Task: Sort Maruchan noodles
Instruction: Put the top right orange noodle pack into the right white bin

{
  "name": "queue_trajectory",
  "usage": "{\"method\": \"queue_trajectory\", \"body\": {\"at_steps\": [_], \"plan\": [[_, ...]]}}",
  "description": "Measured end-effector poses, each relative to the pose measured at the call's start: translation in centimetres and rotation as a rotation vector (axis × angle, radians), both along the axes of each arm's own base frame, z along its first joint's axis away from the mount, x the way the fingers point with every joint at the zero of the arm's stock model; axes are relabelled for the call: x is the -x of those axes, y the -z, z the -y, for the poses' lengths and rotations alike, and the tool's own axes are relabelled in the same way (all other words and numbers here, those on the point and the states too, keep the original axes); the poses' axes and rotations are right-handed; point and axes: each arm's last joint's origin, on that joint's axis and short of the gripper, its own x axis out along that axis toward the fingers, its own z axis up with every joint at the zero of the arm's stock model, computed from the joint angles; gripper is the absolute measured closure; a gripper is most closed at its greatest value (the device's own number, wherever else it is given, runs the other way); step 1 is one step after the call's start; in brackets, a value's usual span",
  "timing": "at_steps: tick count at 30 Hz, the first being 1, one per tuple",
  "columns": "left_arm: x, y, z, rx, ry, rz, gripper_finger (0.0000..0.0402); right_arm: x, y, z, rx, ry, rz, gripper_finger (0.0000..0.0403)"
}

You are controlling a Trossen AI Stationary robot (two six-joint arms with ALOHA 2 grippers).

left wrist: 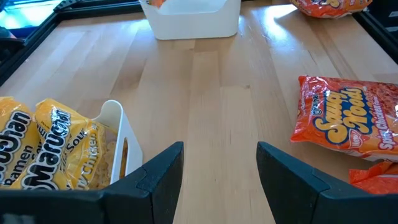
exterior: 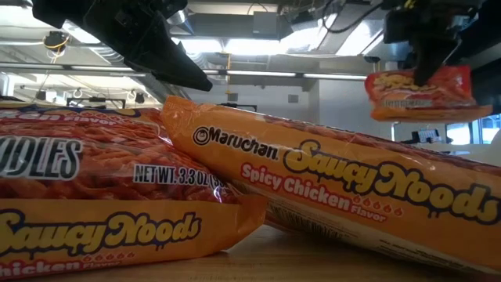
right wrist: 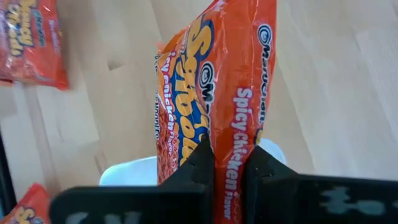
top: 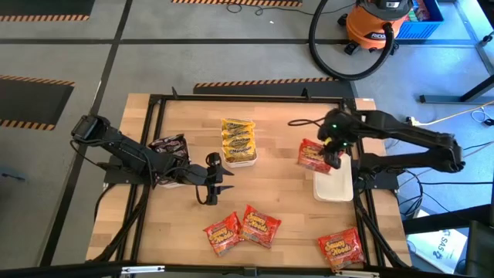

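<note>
crinkly orange packet (right wrist: 217,93) pinched in right pincer (right wrist: 227,165) | white tray (top: 333,185) below | left pincer (left wrist: 221,168) agape

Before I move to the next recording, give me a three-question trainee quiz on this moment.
1. True or false: the right pincer is shut on a red-orange packet.
2. Which tray holds yellow packets? A) the tray at the table's middle B) the tray by the right arm
3. Fill in: the left pincer is open and holds ____.

Key: 1 true; 2 A; 3 nothing.
</note>
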Motion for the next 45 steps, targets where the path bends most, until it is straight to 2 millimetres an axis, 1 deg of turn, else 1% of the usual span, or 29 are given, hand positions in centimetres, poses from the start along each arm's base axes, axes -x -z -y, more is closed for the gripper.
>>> {"method": "queue_trajectory", "body": {"at_steps": [3,8,11,15,23,28,36,45], "plan": [[0.0,0.0,0.0,0.0,0.0,0.0,0.0206,1.3,-0.5,-0.4,-0.003,0.031,0.003,0.0383],[0.0,0.0,0.0,-0.002,0.001,0.0,0.0206,3.4,-0.8,-1.0,-0.012,0.111,-0.038,0.0382],[0.0,0.0,0.0,-0.001,0.001,0.001,0.0206,4.1,-0.8,-1.2,-0.024,0.142,-0.064,0.0382],[0.0,0.0,0.0,-0.001,0.001,0.001,0.0206,4.9,-0.7,-1.3,0.01,0.161,-0.116,0.0382],[-0.1,-0.1,-0.3,0.002,-0.012,0.007,0.0206,5.3,-0.5,-1.3,0.074,0.128,-0.183,0.0382],[-0.1,-0.1,-0.4,0.002,-0.014,0.007,0.0206,5.6,-0.4,-1.3,0.081,0.1,-0.216,0.0382],[-0.1,-0.1,-0.4,0.002,-0.014,0.007,0.0206,4.8,1.9,-1.1,0.107,0.03,-0.258,0.0382],[-0.1,-0.1,-0.4,0.002,-0.014,0.008,0.0206,3.9,2.5,-0.6,0.173,-0.013,-0.262,0.0382]]}}
